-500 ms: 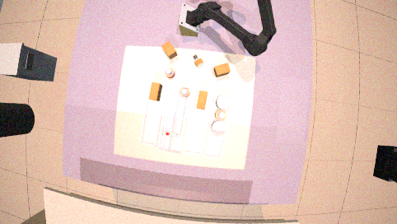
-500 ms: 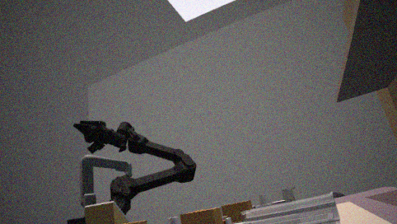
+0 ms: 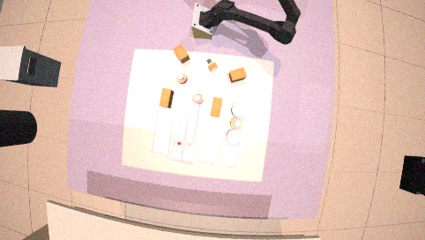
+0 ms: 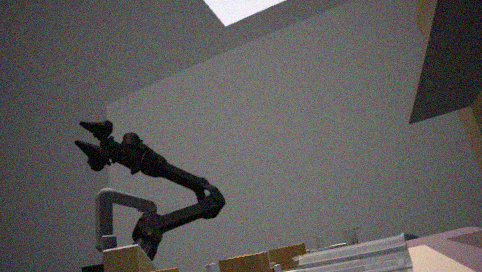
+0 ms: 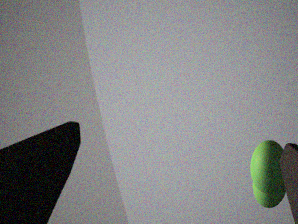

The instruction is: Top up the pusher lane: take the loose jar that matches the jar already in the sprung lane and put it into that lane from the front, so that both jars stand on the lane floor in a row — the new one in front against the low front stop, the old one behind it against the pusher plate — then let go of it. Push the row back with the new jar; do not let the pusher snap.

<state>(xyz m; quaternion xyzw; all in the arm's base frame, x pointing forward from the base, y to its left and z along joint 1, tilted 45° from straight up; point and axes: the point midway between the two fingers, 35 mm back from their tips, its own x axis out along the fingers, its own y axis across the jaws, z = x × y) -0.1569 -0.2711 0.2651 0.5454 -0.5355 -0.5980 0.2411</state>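
Note:
My gripper (image 4: 78,132) (image 5: 186,144) is wide open and empty, raised high and far from the jars. A small round jar with a pale top (image 3: 197,98) stands at the robot-side end of a clear lane (image 3: 193,128). A similar jar (image 3: 182,78) stands loose, nearer the robot and to the left. Another jar (image 3: 236,123) with an orange rim stands at the right between two white discs. A small orange thing with a dark end (image 3: 212,66) is near the robot. Labels and the pusher plate are too small to tell.
Orange blocks (image 3: 181,54) (image 3: 237,75) (image 3: 166,98) (image 3: 216,107) stand around the jars and lanes. White round discs (image 3: 239,109) (image 3: 233,137) are at the right. A red dot (image 3: 179,143) is on the lane rack. A green rounded thing (image 5: 268,172) shows beside the right finger.

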